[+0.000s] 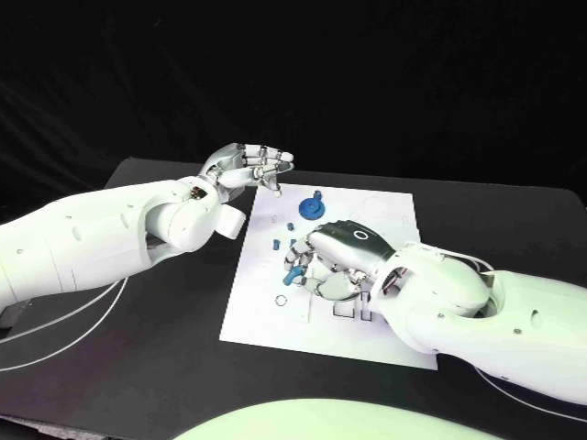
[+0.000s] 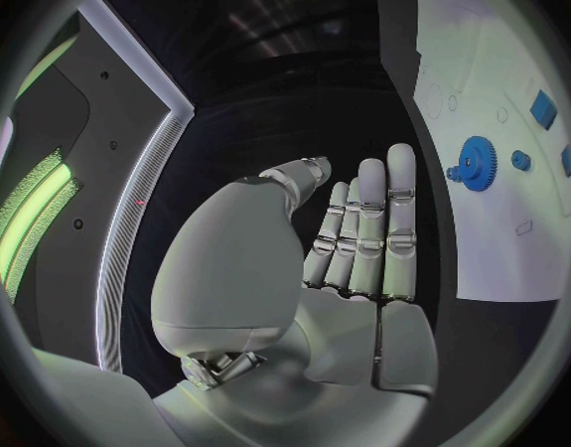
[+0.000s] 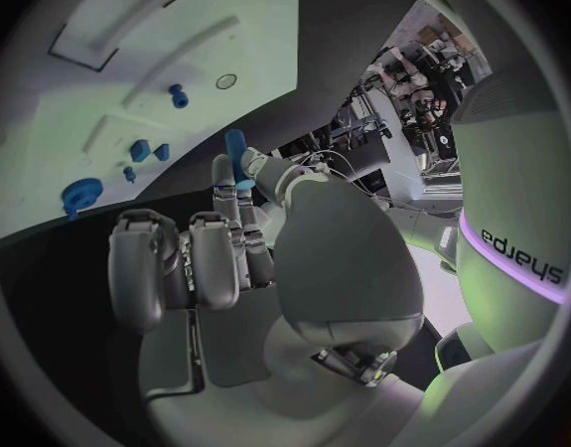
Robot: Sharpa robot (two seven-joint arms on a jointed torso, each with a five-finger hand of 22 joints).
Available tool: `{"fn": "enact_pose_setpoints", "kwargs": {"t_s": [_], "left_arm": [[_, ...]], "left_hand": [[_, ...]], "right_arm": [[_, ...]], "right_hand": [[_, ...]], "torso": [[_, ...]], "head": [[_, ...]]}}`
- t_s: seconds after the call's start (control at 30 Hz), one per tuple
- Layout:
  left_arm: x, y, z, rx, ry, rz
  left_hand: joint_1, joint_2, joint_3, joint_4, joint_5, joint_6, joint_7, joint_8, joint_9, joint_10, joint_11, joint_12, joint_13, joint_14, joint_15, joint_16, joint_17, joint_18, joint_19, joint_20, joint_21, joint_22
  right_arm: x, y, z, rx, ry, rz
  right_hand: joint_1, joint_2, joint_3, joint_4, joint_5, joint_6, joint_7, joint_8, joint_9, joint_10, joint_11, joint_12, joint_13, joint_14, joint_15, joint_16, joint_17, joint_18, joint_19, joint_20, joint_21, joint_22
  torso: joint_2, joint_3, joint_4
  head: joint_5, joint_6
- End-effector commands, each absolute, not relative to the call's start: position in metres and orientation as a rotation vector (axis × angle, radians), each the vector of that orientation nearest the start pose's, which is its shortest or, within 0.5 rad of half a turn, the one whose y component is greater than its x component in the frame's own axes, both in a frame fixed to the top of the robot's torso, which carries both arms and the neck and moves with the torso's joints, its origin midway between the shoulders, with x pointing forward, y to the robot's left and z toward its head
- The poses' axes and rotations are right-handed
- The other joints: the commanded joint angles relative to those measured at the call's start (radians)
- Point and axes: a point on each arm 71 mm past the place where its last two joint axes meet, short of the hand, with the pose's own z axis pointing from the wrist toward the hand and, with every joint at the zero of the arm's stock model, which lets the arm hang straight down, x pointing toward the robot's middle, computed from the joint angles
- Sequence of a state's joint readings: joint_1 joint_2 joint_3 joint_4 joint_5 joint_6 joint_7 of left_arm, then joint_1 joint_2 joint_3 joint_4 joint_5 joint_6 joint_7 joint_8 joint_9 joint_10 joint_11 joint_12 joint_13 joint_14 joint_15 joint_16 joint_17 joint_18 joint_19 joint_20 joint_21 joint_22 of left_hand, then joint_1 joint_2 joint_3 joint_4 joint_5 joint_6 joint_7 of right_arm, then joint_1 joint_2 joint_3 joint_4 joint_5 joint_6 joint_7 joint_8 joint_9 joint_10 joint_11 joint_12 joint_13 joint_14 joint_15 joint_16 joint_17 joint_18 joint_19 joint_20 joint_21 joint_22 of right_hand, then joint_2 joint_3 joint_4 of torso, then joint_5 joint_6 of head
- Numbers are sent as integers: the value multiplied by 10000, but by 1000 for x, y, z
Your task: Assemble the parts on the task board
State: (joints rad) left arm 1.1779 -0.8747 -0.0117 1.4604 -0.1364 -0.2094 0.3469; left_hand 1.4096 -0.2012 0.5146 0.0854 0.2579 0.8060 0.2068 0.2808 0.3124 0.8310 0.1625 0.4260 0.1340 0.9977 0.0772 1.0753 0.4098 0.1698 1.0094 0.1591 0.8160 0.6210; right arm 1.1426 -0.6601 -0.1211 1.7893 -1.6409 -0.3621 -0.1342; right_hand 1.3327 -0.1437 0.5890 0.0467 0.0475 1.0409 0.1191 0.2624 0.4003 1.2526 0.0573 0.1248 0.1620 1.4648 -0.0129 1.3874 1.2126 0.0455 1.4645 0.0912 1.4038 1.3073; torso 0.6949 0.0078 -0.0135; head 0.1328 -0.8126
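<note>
The white task board lies flat in the middle of the black bench, with small blue parts scattered over its upper half. A blue gear stands near the far edge — the left wrist view shows it too, with smaller blue pieces just beside it.

The right hand is over the middle of the board, palm facing the plate. It pinches a slim blue peg between thumb and a finger, the other fingers curled in beside it. In the head view a bit of blue shows at those fingertips, high over the board's left half.

The left hand hangs above the bench just off the board's far left corner, touching nothing. Its fingers are straight and held side by side, the thumb standing off from them — nothing lies in the palm.
</note>
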Motion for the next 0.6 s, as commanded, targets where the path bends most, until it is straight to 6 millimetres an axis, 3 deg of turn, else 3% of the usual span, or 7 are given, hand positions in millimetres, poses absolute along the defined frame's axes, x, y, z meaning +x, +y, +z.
{"fn": "enact_pose_setpoints", "kwargs": {"t_s": [0.03, 0.3, 0.6], "left_arm": [[497, 233, -182, -9961, 14951, -15335], [497, 231, -182, -9929, 14963, -15411], [497, 231, -182, -9933, 14968, -15407]], "left_hand": [[-112, 25, -7, -43, 45, -75, 217, 45, 16, -85, -3, 63, 4, -100, 2, -17, -16, 144, -74, 2, -53, -16], [-112, 25, -7, -43, 45, -75, 217, 45, 16, -85, -3, 63, 4, -100, 2, -17, -16, 144, -74, 2, -53, -16], [-112, 25, -7, -43, 45, -75, 217, 45, 16, -85, -3, 63, 4, -100, 2, -17, -16, 144, -74, 2, -53, -16]], "right_arm": [[374, -36, -206, -5347, 15740, 10365], [373, -26, -231, -5503, 16137, 10243], [374, -23, -241, -5744, 16332, 9976]], "right_hand": [[-75, 17, -3, 4, 61, 38, 28, 31, 197, -3, -5, -56, -12, 370, -70, 24, -16, -98, 427, -72, -26, 2015], [-75, 18, 2, 2, 63, 32, 32, 28, 198, -6, -3, -61, -12, 369, -69, 23, -18, -96, 423, -72, -35, 2012], [-75, 24, 14, 0, 67, 18, 42, 23, 199, -12, 3, -72, -13, 375, -67, 38, 10, -98, 427, -72, -26, 2017]], "torso": [[17, -9, 1], [22, -1, -19], [5, 8, -9]], "head": [[115, -49], [232, -160], [276, -269]]}}
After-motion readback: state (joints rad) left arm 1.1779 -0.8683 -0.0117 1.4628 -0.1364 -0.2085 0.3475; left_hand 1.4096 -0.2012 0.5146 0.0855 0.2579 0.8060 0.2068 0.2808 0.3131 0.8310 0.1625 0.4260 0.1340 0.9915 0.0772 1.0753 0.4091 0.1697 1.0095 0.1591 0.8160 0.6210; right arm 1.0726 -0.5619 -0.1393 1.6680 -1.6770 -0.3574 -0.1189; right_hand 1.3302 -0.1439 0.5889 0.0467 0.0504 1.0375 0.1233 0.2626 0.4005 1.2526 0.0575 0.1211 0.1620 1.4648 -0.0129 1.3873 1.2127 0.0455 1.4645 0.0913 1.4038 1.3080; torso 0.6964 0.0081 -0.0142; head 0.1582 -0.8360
